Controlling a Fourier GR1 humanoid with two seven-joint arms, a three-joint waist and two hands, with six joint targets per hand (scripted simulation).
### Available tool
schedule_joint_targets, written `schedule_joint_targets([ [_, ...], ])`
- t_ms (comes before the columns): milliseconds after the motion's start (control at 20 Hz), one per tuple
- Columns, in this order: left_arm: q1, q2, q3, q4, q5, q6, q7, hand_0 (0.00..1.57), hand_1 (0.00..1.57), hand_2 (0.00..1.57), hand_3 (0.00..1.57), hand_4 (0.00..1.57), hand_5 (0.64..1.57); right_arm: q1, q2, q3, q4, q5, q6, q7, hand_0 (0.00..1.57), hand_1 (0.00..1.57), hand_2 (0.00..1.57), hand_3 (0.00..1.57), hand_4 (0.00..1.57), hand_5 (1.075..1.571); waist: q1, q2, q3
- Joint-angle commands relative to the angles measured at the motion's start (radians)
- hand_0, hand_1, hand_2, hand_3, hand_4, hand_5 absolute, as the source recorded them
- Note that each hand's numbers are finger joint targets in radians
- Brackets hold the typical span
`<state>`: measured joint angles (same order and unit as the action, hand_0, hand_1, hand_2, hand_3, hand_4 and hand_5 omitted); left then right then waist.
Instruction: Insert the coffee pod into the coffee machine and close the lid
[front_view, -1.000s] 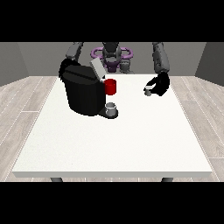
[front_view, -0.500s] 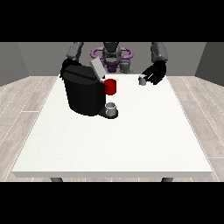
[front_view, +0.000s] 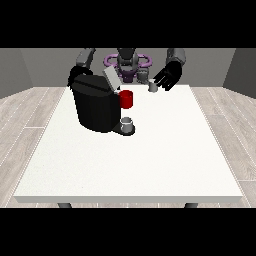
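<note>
Black coffee machine (front_view: 96, 107) stands on the white desk (front_view: 150, 160), toward the view's left, with its grey lid (front_view: 111, 79) raised and tilted. A red part (front_view: 126, 99) projects from its front; a small grey cup (front_view: 127, 123) sits on its drip base. The hand at the view's right (front_view: 167, 77) is raised above the desk's far edge, fingers spread, the grey coffee pod (front_view: 153, 87) at its fingertips. The hand at the view's left (front_view: 76, 76) is behind the machine; its fingers cannot be told.
</note>
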<state>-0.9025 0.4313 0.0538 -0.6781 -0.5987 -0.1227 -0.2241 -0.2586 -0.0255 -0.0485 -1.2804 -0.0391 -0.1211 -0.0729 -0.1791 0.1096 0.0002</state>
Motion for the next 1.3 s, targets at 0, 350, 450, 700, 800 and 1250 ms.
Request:
schedule_joint_targets([
  [0, -0.093, 0.080, 0.046, 0.017, 0.005, -0.028, 0.007, 1.01, 1.01, 1.20, 1.22, 0.54, 1.571, -0.038, 0.024, 0.041, -0.047, 0.028, -0.040, 0.013, 0.00, 0.00, 0.00, 0.00, 0.49, 1.571, -0.043, 0.047, -0.0004],
  [350, -0.182, 0.075, 0.099, 0.039, 0.028, -0.012, 0.080, 1.24, 1.24, 1.26, 1.20, 0.48, 1.571, -0.028, -0.014, 0.044, -0.080, 0.013, 0.024, -0.009, 0.00, 0.00, 0.00, 0.00, 0.49, 1.571, -0.121, 0.097, -0.0002],
  [450, -0.159, 0.042, 0.075, 0.038, 0.010, 0.003, 0.062, 1.28, 1.28, 1.33, 1.27, 0.48, 1.571, -0.019, 0.011, 0.071, -0.118, 0.024, -0.003, 0.068, 0.00, 0.00, 0.00, 0.00, 0.51, 1.571, -0.123, 0.058, -0.0005],
  [700, -0.195, 0.039, 0.069, 0.041, -0.006, -0.001, 0.079, 1.28, 1.28, 1.33, 1.26, 0.52, 1.571, -0.079, -0.017, 0.041, -0.134, 0.031, -0.028, 0.120, 0.00, 0.00, 0.00, 0.00, 0.55, 1.571, -0.115, 0.073, -0.0005],
  [800, -0.249, 0.015, 0.062, 0.023, -0.015, 0.011, 0.128, 1.28, 1.28, 1.31, 1.23, 0.50, 1.571, -0.113, -0.052, -0.001, -0.076, 0.021, -0.003, 0.043, 0.00, 0.00, 0.00, 0.00, 0.55, 1.571, -0.109, 0.125, 0.0001],
  [1250, -0.273, -0.024, 0.054, 0.042, -0.033, 0.013, 0.162, 1.30, 1.30, 1.33, 1.23, 0.50, 1.571, -0.101, -0.016, 0.013, -0.088, 0.042, -0.053, 0.073, 0.00, 0.00, 0.00, 0.00, 0.48, 1.571, -0.113, 0.119, 0.0001],
])
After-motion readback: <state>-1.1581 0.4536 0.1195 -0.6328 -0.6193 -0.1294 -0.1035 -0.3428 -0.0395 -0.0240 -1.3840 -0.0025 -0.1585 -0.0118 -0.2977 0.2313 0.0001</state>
